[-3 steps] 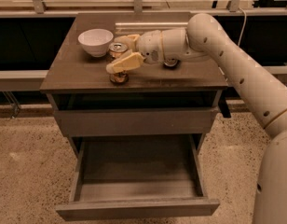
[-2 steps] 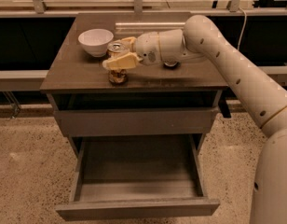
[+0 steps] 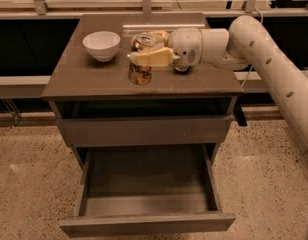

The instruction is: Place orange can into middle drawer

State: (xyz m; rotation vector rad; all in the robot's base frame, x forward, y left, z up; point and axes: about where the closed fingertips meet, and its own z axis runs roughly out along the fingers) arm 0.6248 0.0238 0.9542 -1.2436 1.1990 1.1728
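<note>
The orange can is upright at the middle of the cabinet top, at or just above the surface. My gripper reaches in from the right and is shut on it. One cream finger crosses the can's front, and the other finger lies behind its silver top. The middle drawer is pulled wide open below, directly under the can, and its grey floor is bare.
A white bowl stands at the back left of the cabinet top. A dark object sits half hidden under my wrist. The upper drawer's grey front overhangs the back of the open drawer. My arm spans the right side.
The gripper reached left to the can, closed on it, and has shifted to the right with the can between its fingers. The bowl and drawers have not moved.
</note>
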